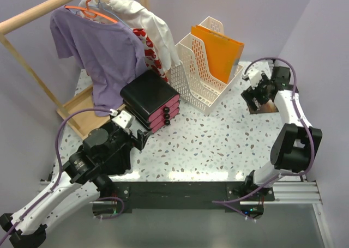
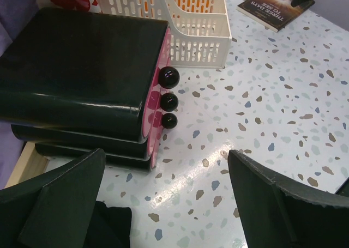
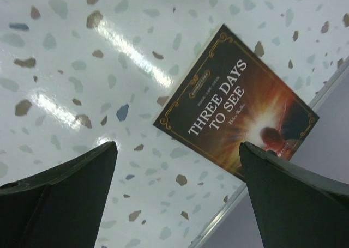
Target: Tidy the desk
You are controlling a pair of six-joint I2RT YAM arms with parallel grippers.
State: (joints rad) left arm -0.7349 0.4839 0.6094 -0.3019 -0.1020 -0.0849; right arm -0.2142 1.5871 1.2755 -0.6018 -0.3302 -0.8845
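Note:
The desk (image 1: 218, 139) is a white speckled tabletop. A black drawer unit (image 1: 148, 95) with pink fronts stands at its left. My left gripper (image 1: 140, 134) hangs just in front of it, open and empty. In the left wrist view the drawer unit (image 2: 82, 73) shows three black knobs (image 2: 168, 76), with bare desk (image 2: 272, 95) between the left gripper's (image 2: 166, 171) jaws. A dark book (image 1: 265, 107) lies flat by the desk's right edge. My right gripper (image 1: 256, 92) hovers over it, open. The right wrist view shows the book (image 3: 240, 101) titled "Three Days to See" beyond the right gripper (image 3: 177, 150).
A white slotted file organizer (image 1: 204, 76) holding orange folders (image 1: 218, 49) stands at the back middle. A wooden clothes rack (image 1: 32, 13) at the back left carries a purple shirt (image 1: 101, 52) and a white flowered one (image 1: 150, 32). The desk's metal edge (image 3: 305, 112) runs right beside the book.

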